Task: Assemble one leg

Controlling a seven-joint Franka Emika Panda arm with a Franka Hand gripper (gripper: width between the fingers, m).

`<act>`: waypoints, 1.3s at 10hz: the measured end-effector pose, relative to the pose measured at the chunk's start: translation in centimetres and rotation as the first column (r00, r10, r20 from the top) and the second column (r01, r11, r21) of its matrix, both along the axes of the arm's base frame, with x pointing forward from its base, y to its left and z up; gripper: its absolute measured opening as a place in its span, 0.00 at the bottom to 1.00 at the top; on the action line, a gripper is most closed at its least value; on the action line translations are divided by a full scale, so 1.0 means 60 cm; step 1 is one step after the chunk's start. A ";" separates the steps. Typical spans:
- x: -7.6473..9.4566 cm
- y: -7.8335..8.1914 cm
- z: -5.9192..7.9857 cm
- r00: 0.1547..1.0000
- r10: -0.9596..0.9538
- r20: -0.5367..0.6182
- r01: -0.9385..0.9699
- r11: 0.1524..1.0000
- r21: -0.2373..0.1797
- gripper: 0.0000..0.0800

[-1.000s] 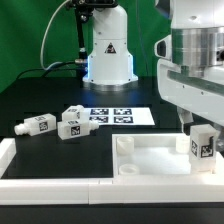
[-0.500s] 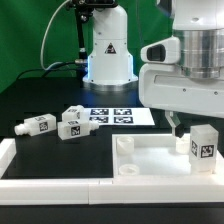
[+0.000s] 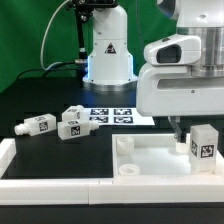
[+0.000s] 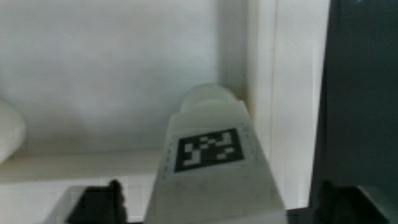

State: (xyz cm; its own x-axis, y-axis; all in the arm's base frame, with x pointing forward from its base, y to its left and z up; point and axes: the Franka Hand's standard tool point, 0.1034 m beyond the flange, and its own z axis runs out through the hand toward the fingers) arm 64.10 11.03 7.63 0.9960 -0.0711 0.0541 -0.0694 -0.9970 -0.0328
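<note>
One leg (image 3: 203, 144), a stubby white block with a black-and-white tag, stands upright at the exterior view's right corner of the white tabletop (image 3: 150, 172). My gripper (image 3: 186, 130) hangs just over and behind it, with one dark finger showing beside the leg. In the wrist view the leg (image 4: 214, 150) stands between my two dark fingers (image 4: 96, 204), with a gap on each side. The gripper (image 4: 222, 206) is open and holds nothing. Three more legs (image 3: 37, 125), (image 3: 72, 128), (image 3: 76, 113) lie loose on the black table at the exterior view's left.
The marker board (image 3: 116, 115) lies flat behind the tabletop, in front of the robot base (image 3: 108, 55). The tabletop has round sockets at its corners (image 3: 123, 144). A white rim (image 3: 6, 150) runs along the table's left side.
The wrist has turned over the standing leg, bringing the broad white body of the hand round toward the exterior view's left. The leg has stayed upright in place.
</note>
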 end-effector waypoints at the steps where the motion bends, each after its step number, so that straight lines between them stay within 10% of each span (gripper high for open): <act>1: 0.000 0.000 0.000 1.000 -0.002 0.000 0.002 1.000 0.000 0.49; 6: -0.001 0.002 -0.001 0.900 -0.436 -0.014 0.437 0.899 0.019 0.36; 11: 0.001 0.009 -0.003 0.238 -0.968 -0.073 0.971 0.236 0.040 0.36; 13: 0.001 0.009 -0.003 0.182 -0.980 -0.079 0.983 0.179 0.041 0.36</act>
State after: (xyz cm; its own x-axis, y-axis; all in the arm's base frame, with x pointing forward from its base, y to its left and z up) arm 64.15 11.57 7.43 0.1101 -0.9935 -0.0276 -0.9918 -0.1080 -0.0682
